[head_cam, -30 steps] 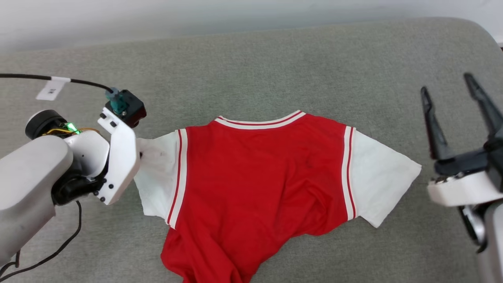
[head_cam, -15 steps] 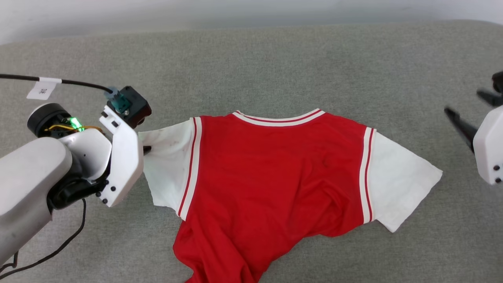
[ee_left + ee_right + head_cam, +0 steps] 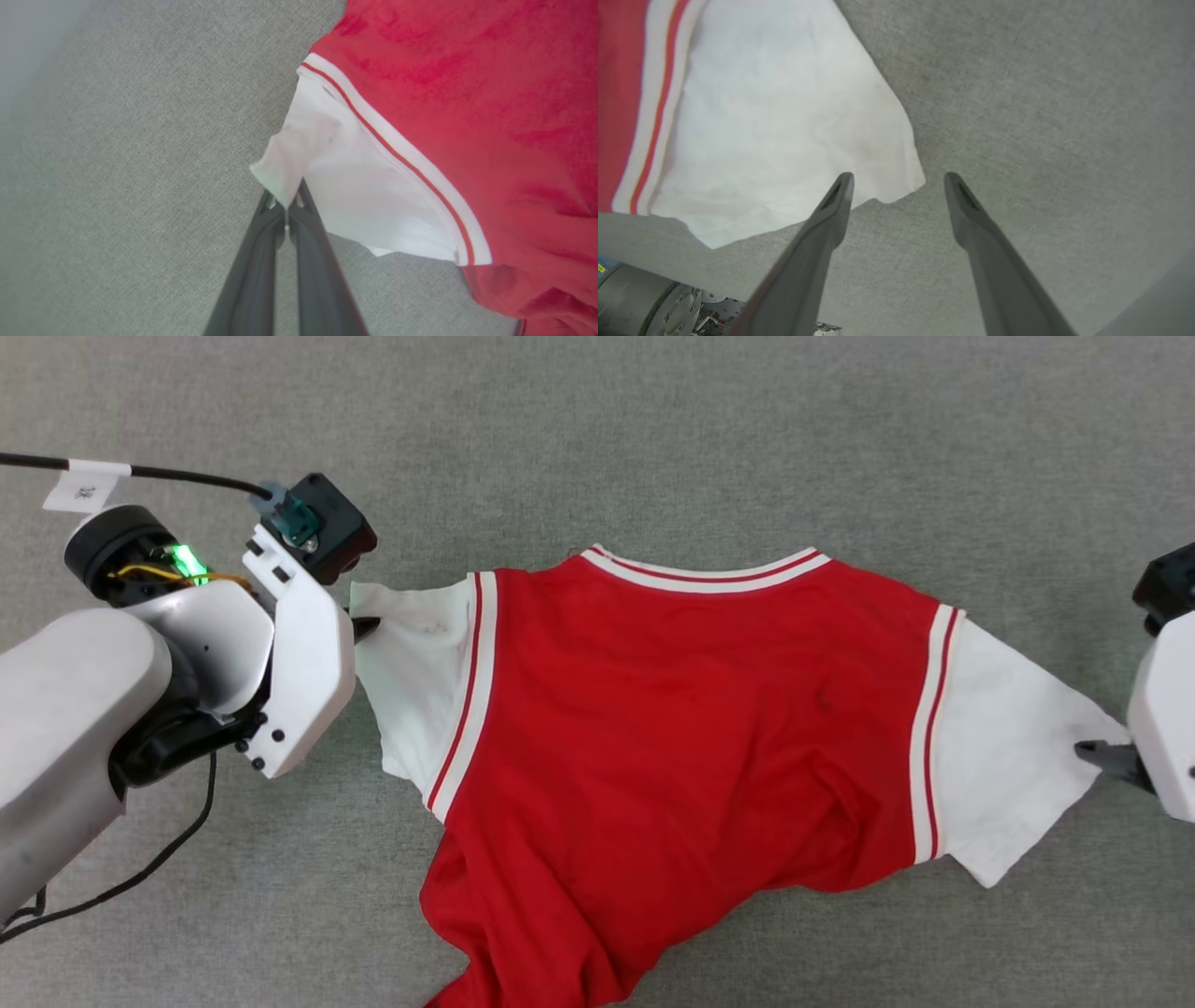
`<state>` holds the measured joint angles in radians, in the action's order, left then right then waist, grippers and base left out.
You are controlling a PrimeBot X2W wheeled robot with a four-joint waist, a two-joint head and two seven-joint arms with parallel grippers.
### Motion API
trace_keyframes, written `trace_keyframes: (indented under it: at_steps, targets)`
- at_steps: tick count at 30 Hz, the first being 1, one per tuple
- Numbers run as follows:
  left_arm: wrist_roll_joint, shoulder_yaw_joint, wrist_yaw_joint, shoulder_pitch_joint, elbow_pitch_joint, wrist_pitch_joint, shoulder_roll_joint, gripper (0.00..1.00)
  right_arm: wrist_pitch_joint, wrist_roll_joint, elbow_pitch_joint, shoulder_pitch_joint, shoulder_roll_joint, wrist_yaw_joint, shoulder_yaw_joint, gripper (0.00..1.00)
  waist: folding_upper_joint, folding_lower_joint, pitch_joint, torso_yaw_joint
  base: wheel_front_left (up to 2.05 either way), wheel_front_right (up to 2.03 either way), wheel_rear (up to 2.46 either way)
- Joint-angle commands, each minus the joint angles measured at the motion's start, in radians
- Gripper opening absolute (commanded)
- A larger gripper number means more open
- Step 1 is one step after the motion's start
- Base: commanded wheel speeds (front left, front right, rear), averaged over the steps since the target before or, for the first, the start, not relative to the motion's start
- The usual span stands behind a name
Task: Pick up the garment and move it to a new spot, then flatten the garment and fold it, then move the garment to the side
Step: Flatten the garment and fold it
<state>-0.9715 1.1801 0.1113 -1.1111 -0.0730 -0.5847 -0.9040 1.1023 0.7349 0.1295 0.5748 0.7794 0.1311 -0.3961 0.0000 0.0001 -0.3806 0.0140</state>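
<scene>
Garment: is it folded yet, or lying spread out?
Spread, not folded: the garment lies open, both white sleeves out sideways, lower part rumpled. The left claw pinches one sleeve's corner.

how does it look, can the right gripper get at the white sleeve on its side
Probably yes. The right gripper is open, and the corner of the white sleeve sits below its fingertips, lying flat on the grey surface with nothing over it or in the way.

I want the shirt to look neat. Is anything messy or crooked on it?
Yes. The T-shirt isn't lying flat: its red lower half is wrinkled and skewed toward the robot's left, not straight under the collar.
</scene>
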Motion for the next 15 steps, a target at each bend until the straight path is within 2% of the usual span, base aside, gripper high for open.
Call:
trace_keyframes:
  at_steps: [1,5,8,10,11,12,15]
  targets:
    - [0.003,-0.004,0.001,-0.015,0.001,0.007,0.004,0.0,0.004,-0.009,0.018,-0.003,-0.023,-0.001,-0.001,1.0,0.0,-0.0001,-0.025,-0.014,0.0,0.0,0.0]
    - [0.006,0.0,0.006,-0.024,-0.005,0.014,0.012,0.0,0.002,-0.014,0.079,-0.059,-0.087,0.0,-0.048,1.0,0.0,-0.0001,-0.044,-0.021,0.0,0.0,0.0]
    - [0.001,0.004,0.009,-0.022,-0.013,0.02,0.012,0.0,-0.043,-0.02,0.114,-0.08,-0.141,0.0,-0.08,1.0,0.0,-0.0001,-0.048,-0.02,0.0,0.0,0.0]
    - [-0.001,0.008,0.009,-0.013,-0.022,0.025,0.01,0.0,-0.078,-0.031,0.129,-0.069,-0.152,0.0,-0.107,1.0,0.0,-0.0001,-0.038,-0.015,0.0,0.0,0.0]
    - [-0.005,0.011,0.01,-0.006,-0.028,0.029,0.013,0.0,-0.098,-0.033,0.13,-0.061,-0.147,0.001,-0.117,0.05,0.0,-0.0001,-0.029,-0.014,0.0,0.0,0.0]
    - [-0.007,0.013,0.01,-0.001,-0.034,0.034,0.017,0.0,-0.115,-0.027,0.134,-0.051,-0.142,0.001,-0.118,0.0,0.0,-0.0001,-0.019,-0.013,0.0,0.0,0.0]
    - [-0.013,0.018,0.013,0.017,-0.051,0.059,0.023,0.0,-0.158,-0.016,0.129,-0.016,-0.108,0.001,-0.124,0.0,0.0,-0.0001,0.025,-0.006,0.0,0.0,0.0]
